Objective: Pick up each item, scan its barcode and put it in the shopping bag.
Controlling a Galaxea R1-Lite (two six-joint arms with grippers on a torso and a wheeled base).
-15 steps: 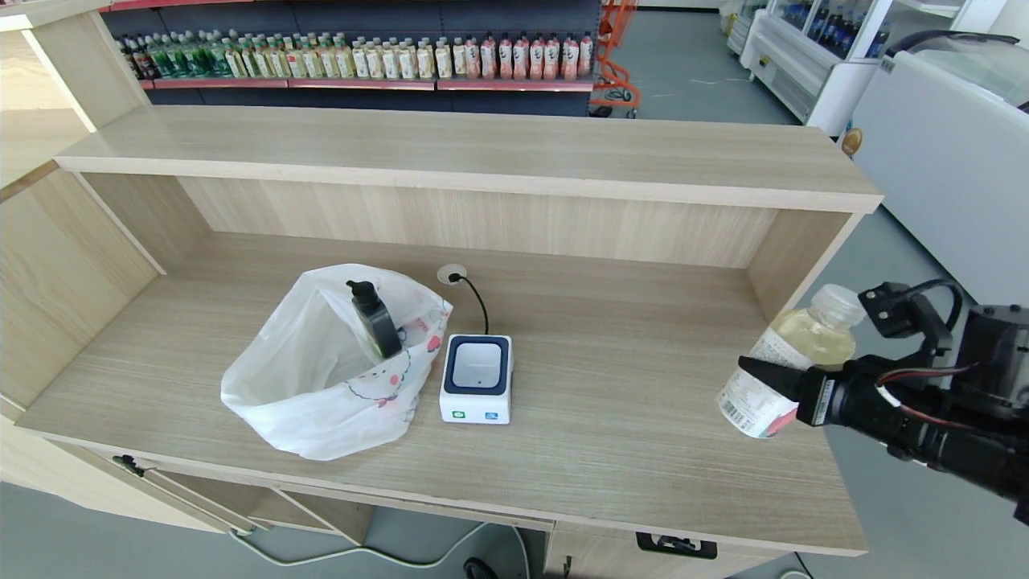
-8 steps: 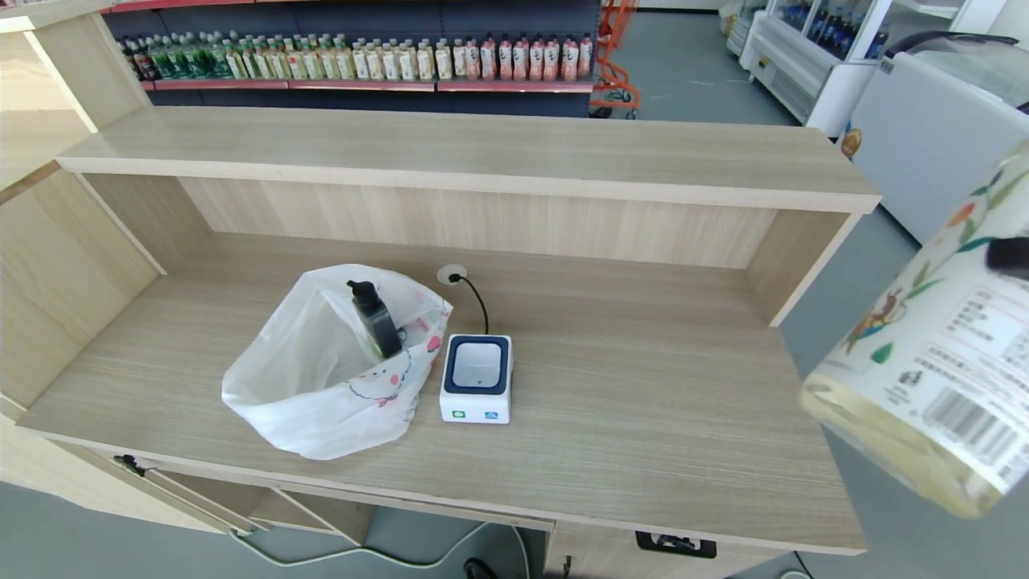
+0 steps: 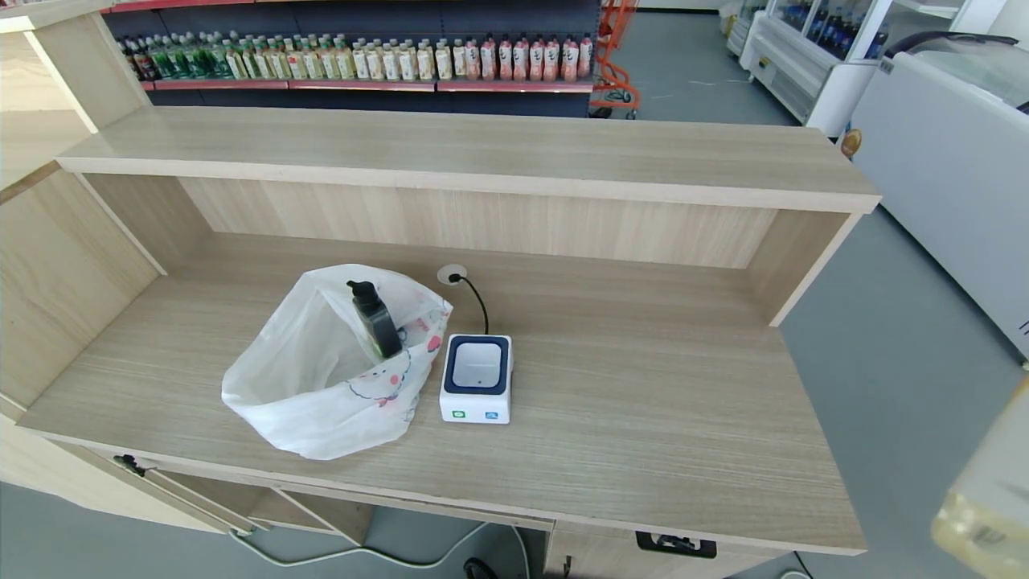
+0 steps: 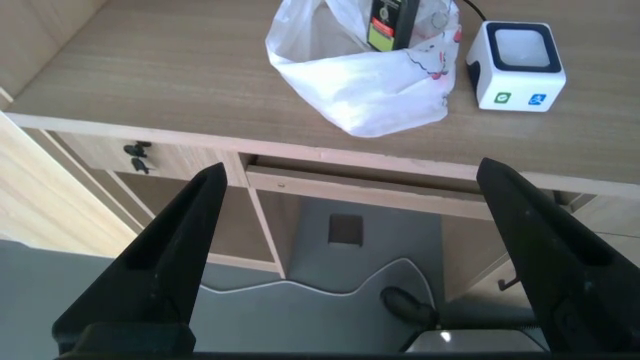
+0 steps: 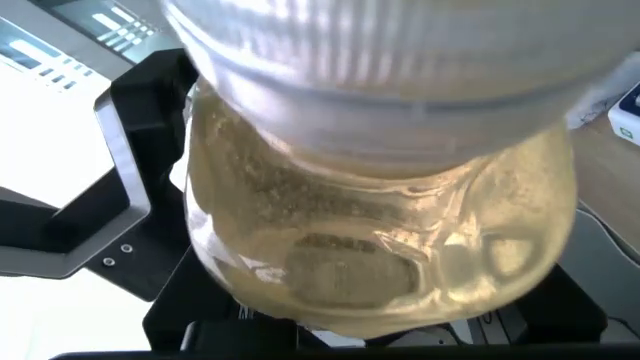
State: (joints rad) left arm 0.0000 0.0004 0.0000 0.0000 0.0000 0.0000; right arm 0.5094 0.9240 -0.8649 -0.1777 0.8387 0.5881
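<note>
On the robot's side of the shop, a long wooden counter (image 3: pixel 643 418) with a raised back ledge is the largest thing. Behind it stands a shelf of drink bottles (image 3: pixel 362 58), and white freezer cabinets (image 3: pixel 940 137) stand on the right.

On the left half of the counter top sits the white shopping bag (image 3: pixel 321 394), with its mouth open upward. Just beside the bag, on its right and almost touching it, is the scanner (image 3: pixel 476 378), a white box with a dark blue frame around its window.

The left gripper (image 4: pixel 352 175) hangs in front of the counter, higher than its front edge and facing the drawer panel. Its two black fingers (image 4: pixel 165 265) are spread wide, with nothing between them.

The right gripper (image 5: pixel 360 300) has its jaws closed around the drink bottle (image 5: pixel 380 190), a clear bottle with pale yellow liquid. In the head view the drink bottle (image 3: pixel 985 507) is at the lower right, past the right end of the counter and well apart from the scanner.

A dark bottle (image 3: pixel 375 322) with a pump top leans inside the shopping bag, on the side near the scanner.

A thin black cable (image 3: pixel 479 305) goes from the scanner to a round hole in the counter.
</note>
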